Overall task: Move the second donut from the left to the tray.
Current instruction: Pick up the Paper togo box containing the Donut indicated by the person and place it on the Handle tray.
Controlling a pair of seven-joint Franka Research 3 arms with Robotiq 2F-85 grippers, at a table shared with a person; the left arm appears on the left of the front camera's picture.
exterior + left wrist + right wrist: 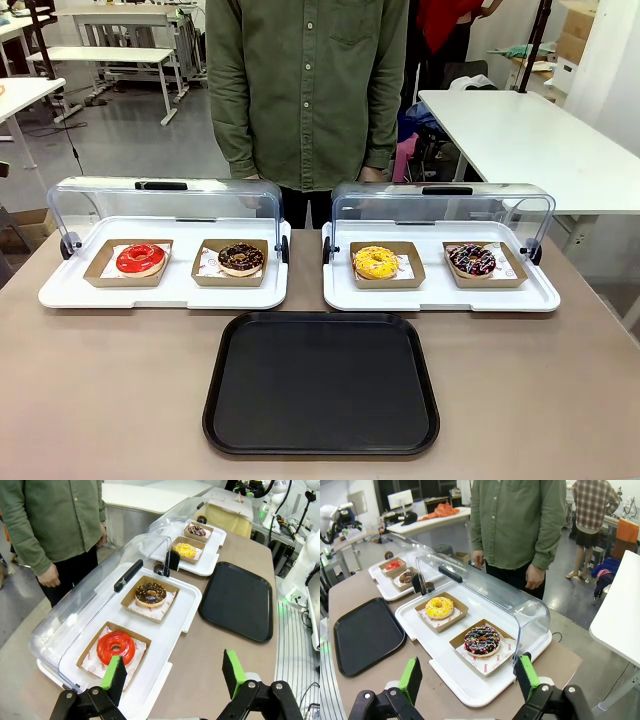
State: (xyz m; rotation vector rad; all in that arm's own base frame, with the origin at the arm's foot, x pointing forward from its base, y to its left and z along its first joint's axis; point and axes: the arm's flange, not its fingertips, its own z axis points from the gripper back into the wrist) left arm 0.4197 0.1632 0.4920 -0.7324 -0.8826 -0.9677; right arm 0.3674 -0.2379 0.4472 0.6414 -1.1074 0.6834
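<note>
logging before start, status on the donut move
Both open: left gripper, right gripper. Chocolate donut in its dish, off the tray. Lid raised, nothing blocking.

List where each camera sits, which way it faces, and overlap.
Front: between the arms, facing the person across the tray.
Left wrist: over left end of table, past red donut, chocolate donut; left pincer open below.
Right wrist: over right end, past yellow donut; right pincer open below.
Shared: all three show tray, chocolate donut.
</note>
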